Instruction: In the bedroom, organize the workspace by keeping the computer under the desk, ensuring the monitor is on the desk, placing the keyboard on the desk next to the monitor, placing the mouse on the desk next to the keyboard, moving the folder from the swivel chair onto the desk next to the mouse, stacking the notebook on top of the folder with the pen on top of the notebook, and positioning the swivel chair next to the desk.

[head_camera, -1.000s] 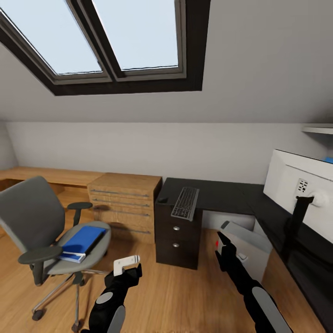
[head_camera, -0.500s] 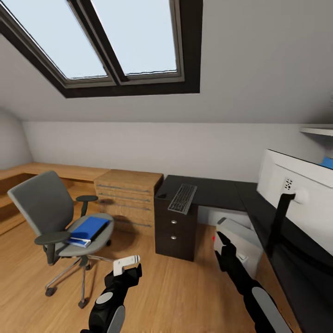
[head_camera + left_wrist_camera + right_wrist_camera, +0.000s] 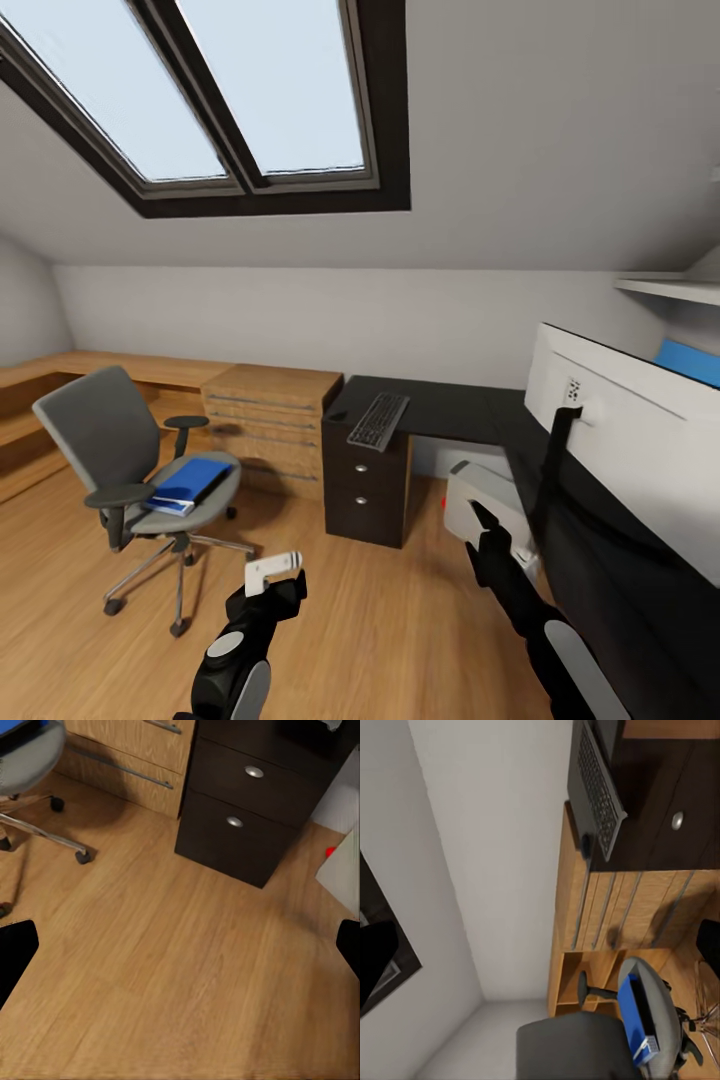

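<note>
Hanging low in the head view, the left tool (image 3: 272,572) sits above the wood floor (image 3: 380,620) with nothing between its fingers; in the left wrist view its two dark fingertips (image 3: 15,952) stand at opposite edges of the picture, spread wide, with bare floor between them. The right tool (image 3: 482,525) is raised in front of the computer (image 3: 485,500), a light grey tower with a red light that stands on the floor under the desk (image 3: 450,410). In the right wrist view its dark fingers (image 3: 376,956) also sit far apart with nothing held, so it is released too.

The swivel chair (image 3: 120,470) stands on the floor to the left, well apart from the desk. The blue folder (image 3: 190,480) lies on its seat; what lies under or beside it is too small to tell. The keyboard (image 3: 378,420) lies on the black top above the dark drawer unit (image 3: 365,485), its near end overhanging the edge. A small dark mouse (image 3: 336,415) rests just beside it, toward the wooden drawer cabinet (image 3: 270,425). The monitor (image 3: 630,440) stands on the desk's right wing, its white back facing the camera. Skylights (image 3: 230,100) sit in the sloped ceiling.
</note>
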Robot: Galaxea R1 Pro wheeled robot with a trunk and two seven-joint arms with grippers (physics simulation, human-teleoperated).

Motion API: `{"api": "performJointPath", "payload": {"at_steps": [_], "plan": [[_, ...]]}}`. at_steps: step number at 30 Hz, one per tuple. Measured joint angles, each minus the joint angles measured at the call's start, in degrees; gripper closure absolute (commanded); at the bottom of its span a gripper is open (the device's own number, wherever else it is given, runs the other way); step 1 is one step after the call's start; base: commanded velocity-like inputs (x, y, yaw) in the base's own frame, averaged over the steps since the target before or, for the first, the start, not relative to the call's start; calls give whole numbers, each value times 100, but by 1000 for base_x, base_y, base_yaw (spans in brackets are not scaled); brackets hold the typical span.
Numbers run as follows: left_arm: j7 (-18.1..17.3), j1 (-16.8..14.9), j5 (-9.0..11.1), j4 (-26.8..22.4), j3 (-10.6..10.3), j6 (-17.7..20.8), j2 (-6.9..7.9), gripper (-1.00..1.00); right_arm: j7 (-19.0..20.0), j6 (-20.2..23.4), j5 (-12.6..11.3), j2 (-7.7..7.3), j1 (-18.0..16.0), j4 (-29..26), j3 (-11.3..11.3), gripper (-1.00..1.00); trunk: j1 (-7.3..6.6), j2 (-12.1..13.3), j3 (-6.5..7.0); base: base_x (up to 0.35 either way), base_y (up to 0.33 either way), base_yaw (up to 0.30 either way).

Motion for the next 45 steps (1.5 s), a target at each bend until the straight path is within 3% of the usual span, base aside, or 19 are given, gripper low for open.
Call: {"api": "performJointPath", "payload": {"at_steps": [17,29,45], "plan": [[2,0,12,0,5,-7,0,-100,0,0,0,-14,3,0,-3,-100,-46,82,-37,-314,-3,-203],[11,0,6,0,5,-17,14,-100,3,2,0,-18,1,-1,-3,-100,-48,82,-95,-37,-13,-219],[33,-1,-21,228,6,-37,11,-100,34,22,26,-39,-1,-56,-3,-100,-48,81,-130,0,-281,-50]]}}
